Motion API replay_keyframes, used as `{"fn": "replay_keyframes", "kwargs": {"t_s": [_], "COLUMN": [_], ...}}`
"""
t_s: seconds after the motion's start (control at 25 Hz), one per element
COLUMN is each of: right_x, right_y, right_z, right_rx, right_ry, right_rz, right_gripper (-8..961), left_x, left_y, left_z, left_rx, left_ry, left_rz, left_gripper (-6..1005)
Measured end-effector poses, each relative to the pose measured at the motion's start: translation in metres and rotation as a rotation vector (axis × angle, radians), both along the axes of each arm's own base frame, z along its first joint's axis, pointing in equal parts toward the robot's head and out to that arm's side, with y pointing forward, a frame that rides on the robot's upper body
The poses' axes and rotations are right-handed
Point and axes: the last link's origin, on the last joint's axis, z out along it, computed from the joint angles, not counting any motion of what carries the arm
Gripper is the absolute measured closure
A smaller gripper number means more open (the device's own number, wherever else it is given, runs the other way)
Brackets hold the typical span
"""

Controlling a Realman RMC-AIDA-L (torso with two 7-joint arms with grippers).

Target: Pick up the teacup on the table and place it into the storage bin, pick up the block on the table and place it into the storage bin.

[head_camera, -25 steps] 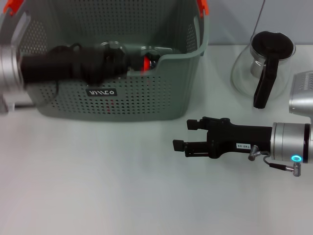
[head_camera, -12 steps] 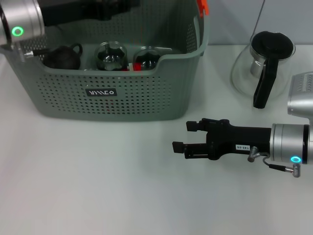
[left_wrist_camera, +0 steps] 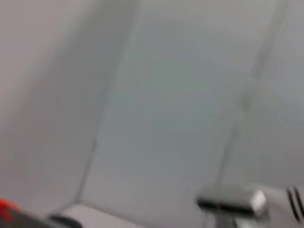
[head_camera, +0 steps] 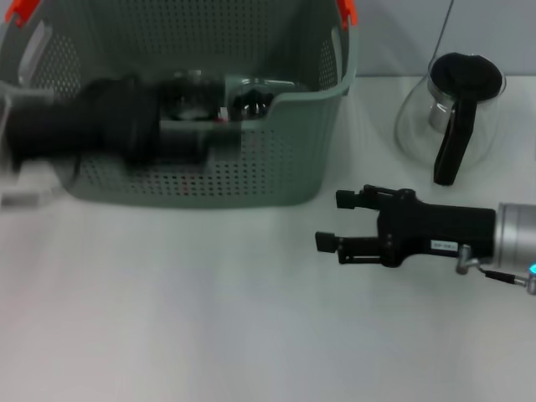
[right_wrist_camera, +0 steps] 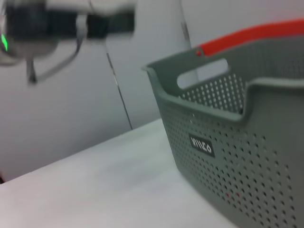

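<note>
The storage bin (head_camera: 285,159) stands at the back left of the table, and the right wrist view shows its labelled wall (right_wrist_camera: 223,156). A glass teacup (head_camera: 251,100) sits inside it; a second glass beside it is partly covered. My left gripper (head_camera: 224,139) is a dark blur sweeping across the bin's front wall, and nothing can be made out in it. My right gripper (head_camera: 335,221) hovers low over the table to the right of the bin, open and empty. The block is hidden or out of view.
A glass teapot (head_camera: 452,109) with a black lid and handle stands at the back right, behind my right arm. The bin's orange-red handle clips (head_camera: 347,12) sit on its top corners. The left arm (right_wrist_camera: 47,23) shows as a blur in the right wrist view.
The left arm has swung down from above the bin's back left and now lies across its front, covering the label. The right gripper has drifted slightly right and toward the back, still open.
</note>
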Motion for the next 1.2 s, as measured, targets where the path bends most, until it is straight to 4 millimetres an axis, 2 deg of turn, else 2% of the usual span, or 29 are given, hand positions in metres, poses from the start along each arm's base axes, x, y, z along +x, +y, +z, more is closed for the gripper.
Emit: {"fn": "replay_keyframes", "kwargs": {"t_s": [0.12, 0.24, 0.44, 0.52, 0.76, 1.2], "right_x": [0.001, -0.001, -0.011, -0.014, -0.016, -0.011], "right_y": [-0.001, -0.001, 0.002, 0.003, 0.001, -0.001], "right_z": [0.004, 0.002, -0.006, -0.01, -0.023, -0.023], "right_rx": [0.019, 0.023, 0.017, 0.009, -0.014, -0.011], "right_ry": [0.001, -0.012, -0.028, -0.039, -0.073, -0.065], "right_rz": [0.041, 0.074, 0.119, 0.129, 0.126, 0.1], "right_gripper": [38, 38, 38, 38, 38, 38], "left_x": [-0.025, -0.048, -0.078, -0.084, -0.089, -0.09], "left_y": [-0.027, -0.042, -0.048, -0.047, -0.043, -0.039], "left_z": [-0.018, -0.034, -0.055, -0.061, -0.069, -0.074], "left_rx": [-0.023, -0.01, 0.026, 0.026, 0.037, 0.044], "left_ry": [0.045, 0.102, 0.183, 0.202, 0.216, 0.228], "left_rz": [0.003, 0.06, 0.185, 0.221, 0.246, 0.265], "left_gripper": [206, 153, 63, 63, 63, 63]}}
